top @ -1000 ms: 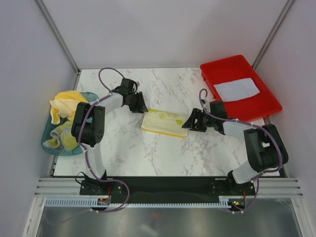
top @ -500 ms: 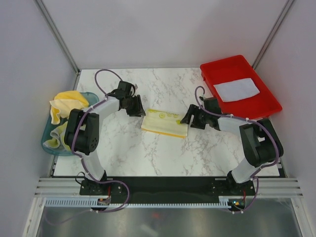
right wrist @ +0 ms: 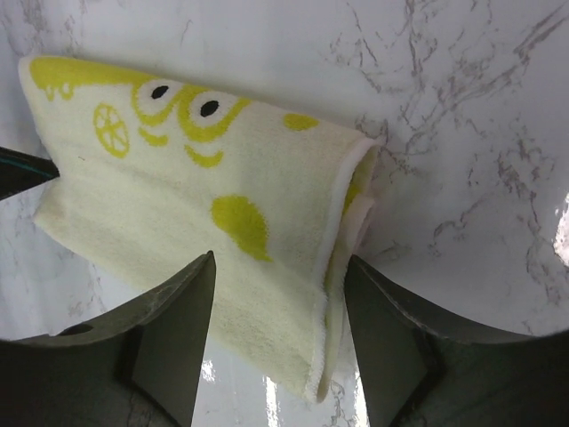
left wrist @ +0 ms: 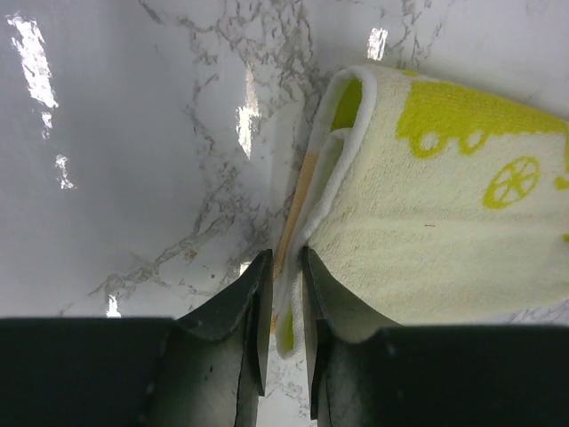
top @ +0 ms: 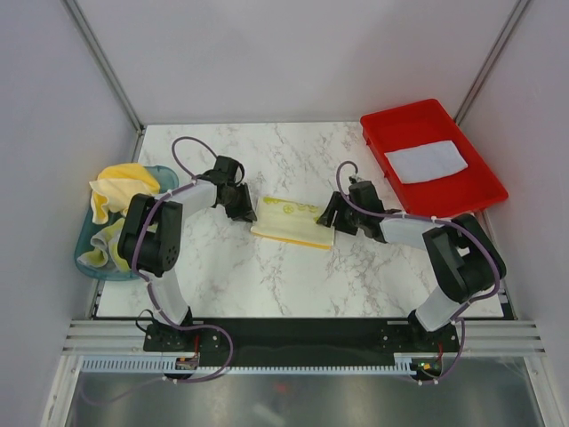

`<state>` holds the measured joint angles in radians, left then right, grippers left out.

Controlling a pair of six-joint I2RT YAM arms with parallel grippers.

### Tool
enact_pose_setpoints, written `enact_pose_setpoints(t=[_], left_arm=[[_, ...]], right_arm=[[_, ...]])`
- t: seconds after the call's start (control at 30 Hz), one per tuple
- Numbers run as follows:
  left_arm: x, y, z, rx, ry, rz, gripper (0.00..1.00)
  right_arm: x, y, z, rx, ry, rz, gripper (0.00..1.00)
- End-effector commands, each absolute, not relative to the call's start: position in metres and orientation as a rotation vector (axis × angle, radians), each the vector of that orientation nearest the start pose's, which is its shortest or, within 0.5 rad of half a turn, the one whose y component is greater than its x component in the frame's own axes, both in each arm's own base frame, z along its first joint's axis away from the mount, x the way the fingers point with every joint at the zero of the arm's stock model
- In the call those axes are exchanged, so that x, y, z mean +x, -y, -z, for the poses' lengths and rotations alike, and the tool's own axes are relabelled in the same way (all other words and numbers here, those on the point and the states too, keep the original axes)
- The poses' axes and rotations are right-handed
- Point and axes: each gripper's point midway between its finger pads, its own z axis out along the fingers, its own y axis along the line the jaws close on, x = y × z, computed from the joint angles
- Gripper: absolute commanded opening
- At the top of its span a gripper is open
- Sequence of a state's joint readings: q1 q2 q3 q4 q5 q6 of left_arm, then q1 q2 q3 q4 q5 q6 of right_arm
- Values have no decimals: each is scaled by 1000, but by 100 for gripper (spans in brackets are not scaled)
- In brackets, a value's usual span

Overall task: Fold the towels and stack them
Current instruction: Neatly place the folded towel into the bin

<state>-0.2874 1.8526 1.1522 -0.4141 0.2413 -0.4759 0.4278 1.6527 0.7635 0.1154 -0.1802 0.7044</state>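
Observation:
A folded white towel with yellow-green print [top: 292, 224] lies on the marble table between my two grippers. My left gripper [top: 247, 212] is at its left end. In the left wrist view the jaws [left wrist: 284, 258] are pinched on the towel's [left wrist: 444, 205] doubled hem. My right gripper [top: 327, 218] is at the towel's right end. In the right wrist view its fingers [right wrist: 280, 262] stand wide apart, straddling the near corner of the towel [right wrist: 178, 187] without squeezing it. A pale grey-blue towel [top: 427, 161] lies folded in the red tray. Yellow towels [top: 120, 185] are heaped in the teal tub.
The red tray [top: 471, 191] sits at the back right corner of the table. The teal tub [top: 87, 245] stands at the left edge. White walls and slanted metal posts enclose the table on three sides.
Both grippers have moved in toward the printed towel's ends. The left jaws have narrowed onto its hem. The towel's left end has shifted slightly.

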Motion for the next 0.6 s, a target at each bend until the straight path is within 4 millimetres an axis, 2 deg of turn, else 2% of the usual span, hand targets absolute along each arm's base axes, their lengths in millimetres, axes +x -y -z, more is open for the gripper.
enact_pose_setpoints(t=[0.0,0.07,0.1,0.17,0.2,0.27,0.3,0.37,0.4,0.43,0.47,0.5,0.57], left_arm=[[361,161,-20,-250,-2741,485,26],[362,160,-23,-254,-2740,470,27],[365,159,-28,-254,-2730,466,27],[364,156,-33,-261,-2735,440,27],[368,156,-41,-265,-2719,435,27],[373,151,-58,-268,-2690,405,27],[375,150,-69,-260,-2678,390,27],[379,141,-96,-253,-2625,337,29],[378,137,-110,-232,-2612,312,31],[380,132,-120,-229,-2591,284,32],[381,132,-142,-214,-2545,298,32],[377,130,-149,-189,-2548,289,34],[373,128,-170,-145,-2507,292,35]], right_arm=[[311,-202,-3,321,-2538,-615,67],[308,-202,3,346,-2553,-613,59],[310,-203,2,345,-2543,-620,46],[313,-204,1,319,-2537,-621,34],[320,-207,-6,303,-2518,-628,25],[325,-205,-13,241,-2513,-601,13],[334,-205,-24,223,-2490,-602,4],[339,-202,-35,181,-2493,-594,0],[353,-201,-50,126,-2461,-582,0],[349,-197,-47,97,-2510,-560,0],[355,-191,-50,79,-2522,-530,0],[363,-187,-60,31,-2534,-497,0],[370,-180,-57,3,-2572,-488,0]])
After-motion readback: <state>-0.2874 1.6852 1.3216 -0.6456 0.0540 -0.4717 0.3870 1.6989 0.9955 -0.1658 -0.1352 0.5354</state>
